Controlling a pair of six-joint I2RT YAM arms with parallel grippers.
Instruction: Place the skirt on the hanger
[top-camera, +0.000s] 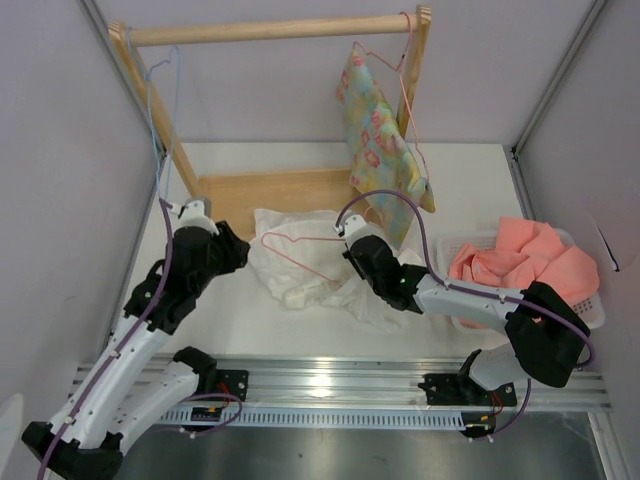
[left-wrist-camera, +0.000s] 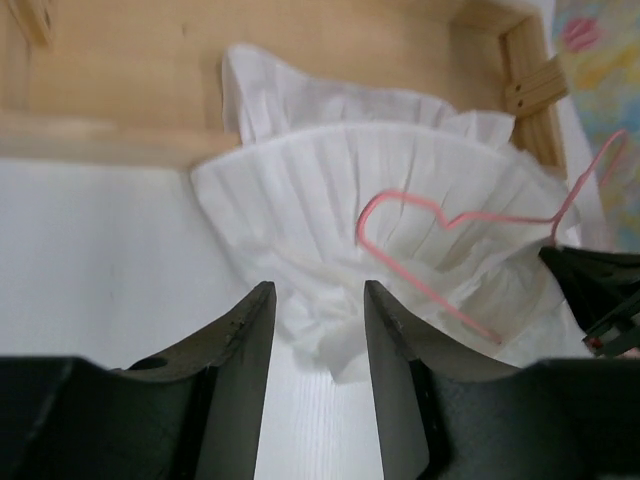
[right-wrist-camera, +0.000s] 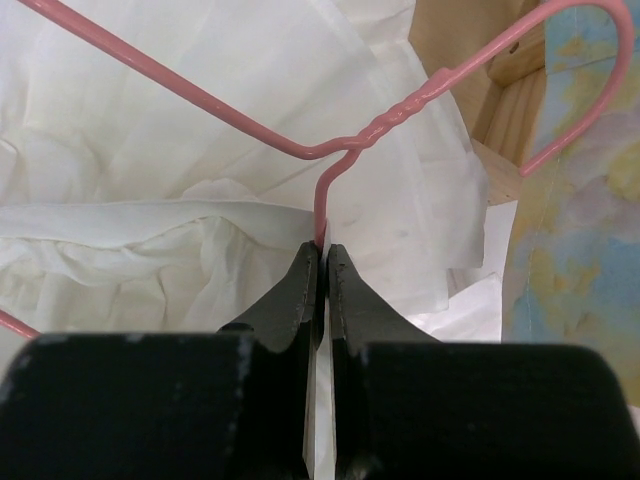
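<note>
The white pleated skirt (top-camera: 300, 268) lies crumpled on the table in front of the wooden rack, partly over its base board. It also shows spread out in the left wrist view (left-wrist-camera: 330, 190) and fills the right wrist view (right-wrist-camera: 150, 150). The pink wire hanger (top-camera: 264, 240) rests on top of the skirt, its hook (right-wrist-camera: 590, 60) pointing toward the rack. My right gripper (top-camera: 346, 238) (right-wrist-camera: 322, 248) is shut on the hanger wire (right-wrist-camera: 320, 205) just below the twisted neck. My left gripper (top-camera: 243, 254) (left-wrist-camera: 318, 292) is open at the skirt's left edge, nothing between its tips.
A wooden clothes rack (top-camera: 270, 30) stands at the back, its base board (top-camera: 270, 188) on the table. A floral garment (top-camera: 385, 140) hangs from it on the right and a light blue hanger (top-camera: 160, 95) on the left. A white basket (top-camera: 592, 312) holding salmon-pink cloth (top-camera: 525, 258) sits at the right.
</note>
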